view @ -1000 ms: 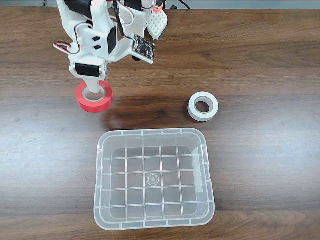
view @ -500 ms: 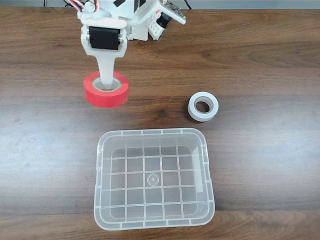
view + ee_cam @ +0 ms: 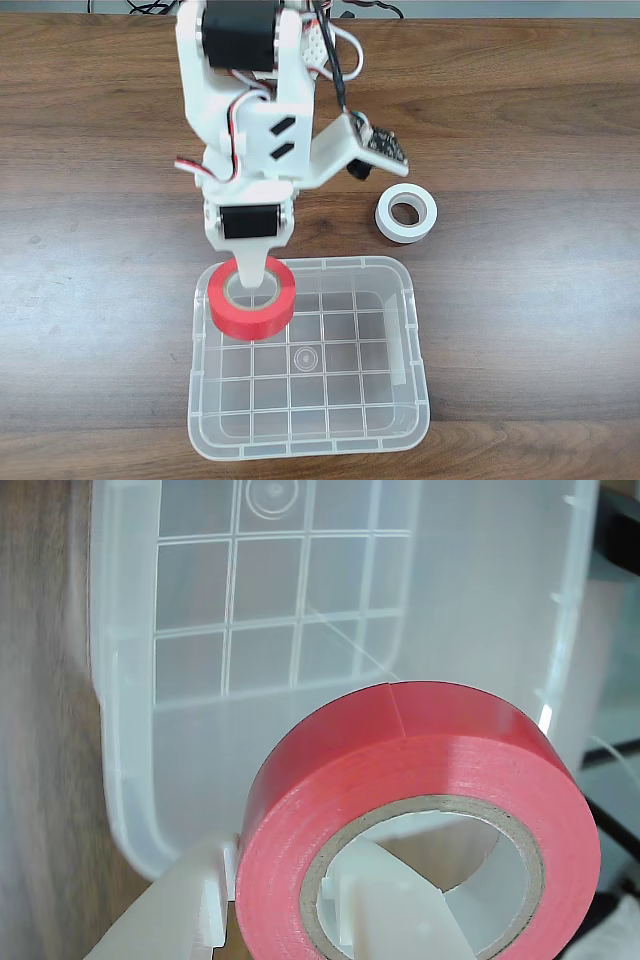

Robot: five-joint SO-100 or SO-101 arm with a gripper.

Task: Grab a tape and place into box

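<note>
The red tape hangs above the box's far-left corner in the fixed view, with my gripper shut on it, one white finger through its grey-white core. In the wrist view the red tape sits low and large, a white finger inside its ring and another outside at the lower left. The clear box with its grid bottom stands at the near middle of the table; in the wrist view the box lies under the roll.
A white roll of tape lies on the wooden table right of the arm, just beyond the box's far-right corner. The white arm rises from the table's far edge.
The arm lifted the red tape off the table at the left and carried it toward the near side, over the box's far-left corner. The white roll and box stayed put.
</note>
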